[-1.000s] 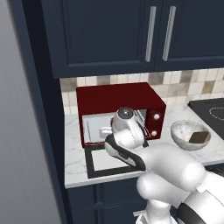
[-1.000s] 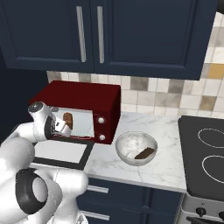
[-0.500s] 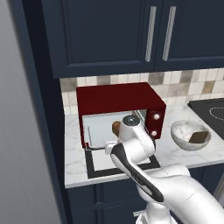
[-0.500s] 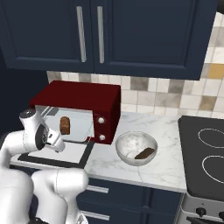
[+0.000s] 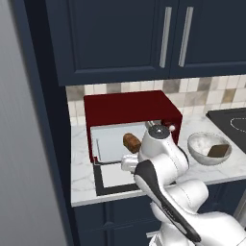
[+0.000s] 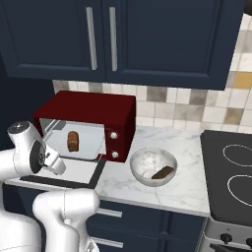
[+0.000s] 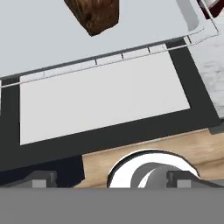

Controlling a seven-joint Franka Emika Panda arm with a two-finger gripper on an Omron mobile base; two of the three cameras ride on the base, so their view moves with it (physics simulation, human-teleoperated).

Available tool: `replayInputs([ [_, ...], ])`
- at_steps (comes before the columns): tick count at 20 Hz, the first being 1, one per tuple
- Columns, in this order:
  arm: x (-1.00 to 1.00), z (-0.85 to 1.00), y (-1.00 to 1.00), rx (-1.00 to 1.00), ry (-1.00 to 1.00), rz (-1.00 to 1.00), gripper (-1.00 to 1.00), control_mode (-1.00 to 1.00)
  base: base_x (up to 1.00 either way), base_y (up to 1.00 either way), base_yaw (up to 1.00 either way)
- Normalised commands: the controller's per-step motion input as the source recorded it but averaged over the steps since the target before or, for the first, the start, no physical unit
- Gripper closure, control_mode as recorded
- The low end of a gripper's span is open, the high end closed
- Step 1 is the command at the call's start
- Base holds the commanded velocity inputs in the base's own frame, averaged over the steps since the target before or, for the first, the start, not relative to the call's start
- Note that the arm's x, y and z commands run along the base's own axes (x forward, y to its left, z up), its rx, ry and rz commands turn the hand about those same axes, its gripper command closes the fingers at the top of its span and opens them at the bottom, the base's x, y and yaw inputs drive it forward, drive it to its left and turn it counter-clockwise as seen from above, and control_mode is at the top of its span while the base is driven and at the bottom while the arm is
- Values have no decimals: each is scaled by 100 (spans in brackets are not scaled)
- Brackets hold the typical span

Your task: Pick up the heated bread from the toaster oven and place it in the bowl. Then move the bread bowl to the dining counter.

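We are facing the toaster oven (image 5: 132, 126), dark red, sitting on the marble counter (image 6: 182, 147) with its black-framed glass door (image 7: 100, 100) lying flat open toward us. The grey tray (image 7: 39, 39) inside is bare apart from the bread.

The bowl (image 6: 153, 167) is standing on the counter just to the right of the oven, apart from it. A darker flat brown piece (image 6: 162, 173) is already lying in it.

The gripper (image 7: 111, 179) is hanging over the front edge of the open door, short of the tray. In the hand view its two dark tips are standing far apart with nothing between them, so we are reading the pincer as wide and empty.

The heated bread (image 5: 131, 142) is sitting on the tray inside the oven, toward the middle. It is looking like a stubby lump lying flat, with its long axis running roughly front to back. Which face is pointing forward we cannot tell.

Step in hand, as we are judging it: the reach in. We are advising a low, level entry over the door, clearing the cavity's upper edge, centring the tips on either side of the lump's narrow width, and closing only once the fingers are straddling it.
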Motion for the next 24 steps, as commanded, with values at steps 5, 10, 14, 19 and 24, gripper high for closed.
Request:
replayInputs([
  [5,0,98,-5,2,-6,0,-100,-100,0,0,0],
  [10,6,34,-29,1,-17,16,-100,-100,0,0,0],
  [14,7,0,4,-8,0,2,-100,-100,0,0,0],
  [19,38,-3,-9,-10,4,20,-100,-100,0,0,0],
  [24,63,0,0,-8,0,11,-100,-100,0,0,0],
])
